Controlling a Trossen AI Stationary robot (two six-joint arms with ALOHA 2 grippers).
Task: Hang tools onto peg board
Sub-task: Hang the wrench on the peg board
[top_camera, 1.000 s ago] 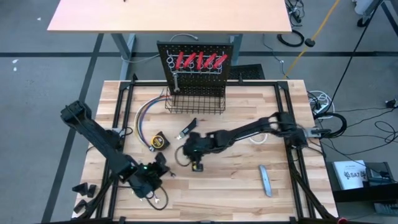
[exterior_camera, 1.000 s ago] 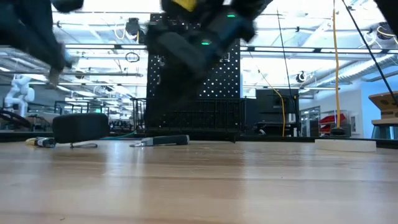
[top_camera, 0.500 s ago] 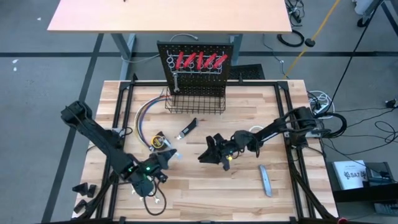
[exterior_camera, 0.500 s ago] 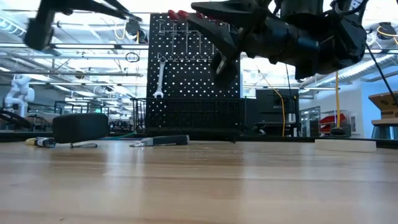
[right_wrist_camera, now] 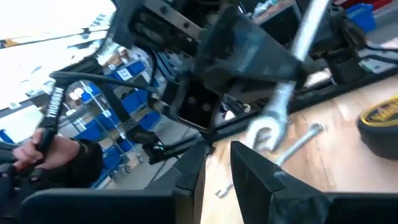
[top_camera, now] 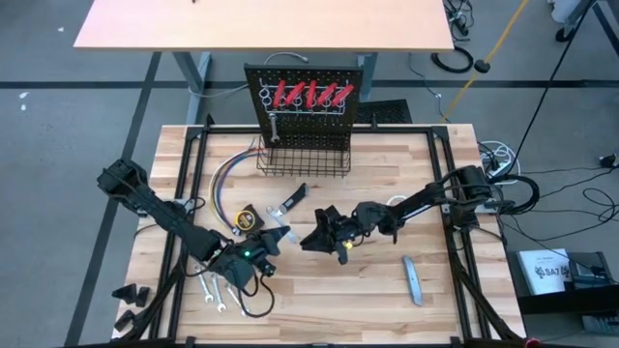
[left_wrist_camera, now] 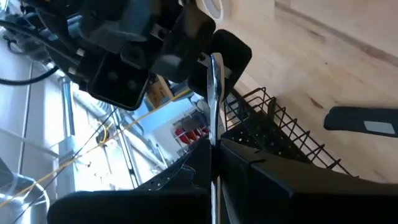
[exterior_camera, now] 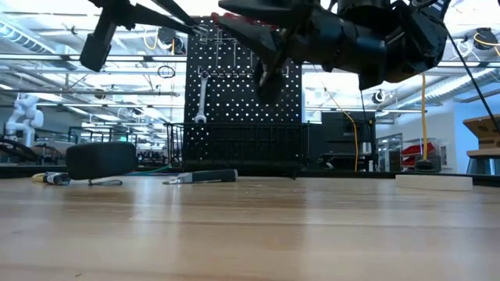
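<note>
Path between mid-table and peg board (top_camera: 308,104) is narrowed by tape measure (top_camera: 249,218), knife (top_camera: 292,199) and wire bundle (top_camera: 224,179). Open tabletop (top_camera: 440,290) is left lower right, broken only by grey bar (top_camera: 413,280). Lower left is cluttered by loose wrenches (top_camera: 221,295).

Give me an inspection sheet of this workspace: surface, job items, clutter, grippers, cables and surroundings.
Surface: wooden tabletop, bare toward the front.
Job's things: peg board upright at the back, red-handled tools and one wrench hung on it; yellow tape measure, black-handled knife, grey bar and loose wrenches lie on the table.
Clutter: small black parts at the lower left.
Grippers: left gripper shut on a silver wrench; right gripper faces it mid-table, fingers slightly apart, apparently empty.
Cables: coloured wires left of the basket.
Surroundings: second table behind; a person's hand in the right wrist view.
</note>
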